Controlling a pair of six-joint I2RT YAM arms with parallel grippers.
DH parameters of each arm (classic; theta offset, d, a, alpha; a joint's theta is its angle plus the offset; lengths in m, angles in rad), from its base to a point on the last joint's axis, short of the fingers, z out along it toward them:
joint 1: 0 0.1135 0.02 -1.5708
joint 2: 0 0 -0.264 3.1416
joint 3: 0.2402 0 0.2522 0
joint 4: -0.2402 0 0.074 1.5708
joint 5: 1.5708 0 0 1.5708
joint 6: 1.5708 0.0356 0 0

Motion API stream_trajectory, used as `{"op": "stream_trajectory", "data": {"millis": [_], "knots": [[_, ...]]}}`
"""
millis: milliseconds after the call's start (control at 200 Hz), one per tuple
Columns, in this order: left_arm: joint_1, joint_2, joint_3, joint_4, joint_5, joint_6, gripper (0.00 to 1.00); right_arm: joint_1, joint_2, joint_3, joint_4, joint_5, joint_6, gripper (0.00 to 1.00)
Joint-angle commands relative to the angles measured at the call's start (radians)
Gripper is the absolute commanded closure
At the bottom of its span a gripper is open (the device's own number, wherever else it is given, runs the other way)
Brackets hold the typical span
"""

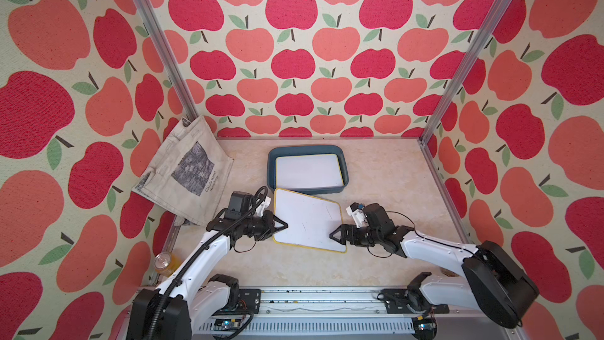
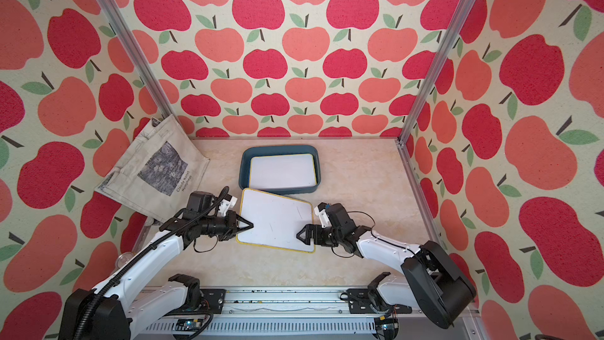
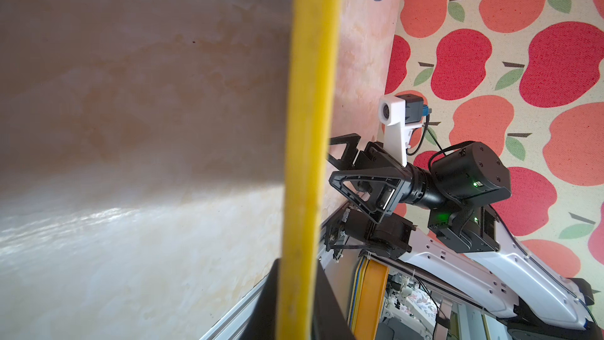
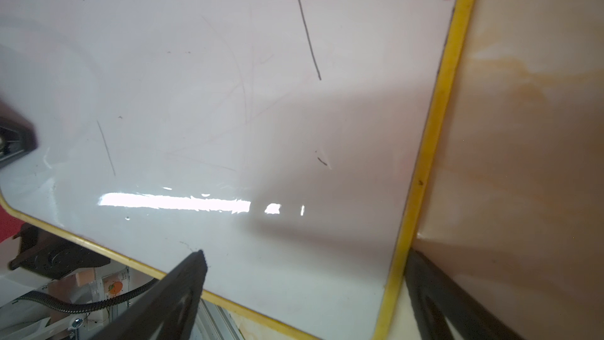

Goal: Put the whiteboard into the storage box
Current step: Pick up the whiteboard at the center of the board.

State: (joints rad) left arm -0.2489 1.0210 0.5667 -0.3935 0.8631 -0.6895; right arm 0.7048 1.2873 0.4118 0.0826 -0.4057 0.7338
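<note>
Whiteboard (image 1: 309, 220), yellow-rimmed: just in front of storage box (image 1: 307, 150), overlapping its near rim. Clamped at one edge by left gripper (image 1: 286, 225); right gripper (image 1: 330, 234) agape astride opposite edge. Beige marbled surface (image 1: 385, 174); apple-print walls (image 1: 294, 60).

Your left gripper (image 1: 285, 225) is clamped on the left edge of the whiteboard (image 1: 307, 220), forearm reaching forward. Your right gripper (image 1: 331, 234) meets the opposite edge, jaws parted, one finger above it and one beneath.

cream tote bag (image 1: 184, 171), printed "Claude Monet", smaller line beneath, apparently "Nymphéas"
</note>
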Motion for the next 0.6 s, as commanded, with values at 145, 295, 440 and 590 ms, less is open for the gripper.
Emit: {"op": "stream_trajectory", "data": {"millis": [145, 295, 440, 590], "knots": [[0.003, -0.005, 0.039, -0.030, -0.026, 0.017, 0.85, 0.005, -0.015, -0.010, -0.317, 0.094, -0.031, 0.01], [0.003, -0.007, 0.053, -0.066, -0.060, 0.034, 0.86, -0.014, -0.096, 0.041, -0.409, 0.138, -0.074, 0.01], [0.003, -0.019, 0.059, -0.074, -0.064, 0.037, 0.86, -0.065, -0.158, 0.083, -0.474, 0.142, -0.109, 0.01], [0.003, -0.028, 0.074, -0.107, -0.088, 0.045, 0.89, -0.109, -0.192, 0.108, -0.513, 0.149, -0.142, 0.01]]}}
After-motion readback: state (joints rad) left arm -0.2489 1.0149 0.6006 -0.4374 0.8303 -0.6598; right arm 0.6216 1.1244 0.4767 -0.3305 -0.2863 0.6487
